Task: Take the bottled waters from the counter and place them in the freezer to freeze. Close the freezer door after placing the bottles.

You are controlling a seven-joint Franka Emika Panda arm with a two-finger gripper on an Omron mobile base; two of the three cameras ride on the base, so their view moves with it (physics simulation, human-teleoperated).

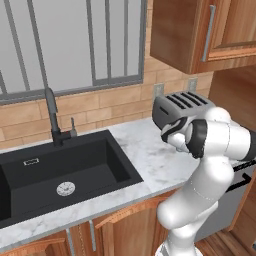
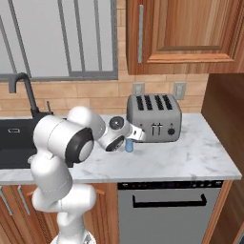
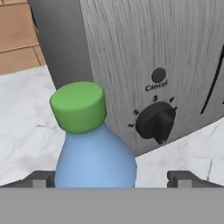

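Gripper [image 3: 111, 178] wide open, one dark fingertip [image 3: 41, 178] on each side of the bottle, not squeezing it. Green-capped bottle [image 3: 89, 144] standing up straight on the marble tabletop [image 2: 190, 155], right between the fingers. Plain blue body on the bottle, green cap on top. Sitting just in front of the grey toaster [image 2: 155, 116], near its left front corner. Black knob [image 3: 156, 121] on the toaster face, with a small round button above it marked Cancel. From the right base view, a bit of blue bottle [image 2: 129, 145] peeking out below the white hand, beside the toaster. White arm [image 1: 220, 140] bent low over the tabletop, reaching toward the toaster [image 1: 180, 107]. Black sink [image 1: 60, 170] off to the left with a dark tap [image 1: 52, 117] behind it. Steel dishwasher [image 2: 171, 214] under the tabletop. Brown wooden cabinets [image 2: 186, 33] up on the wall, brick wall [image 2: 90, 95] behind.
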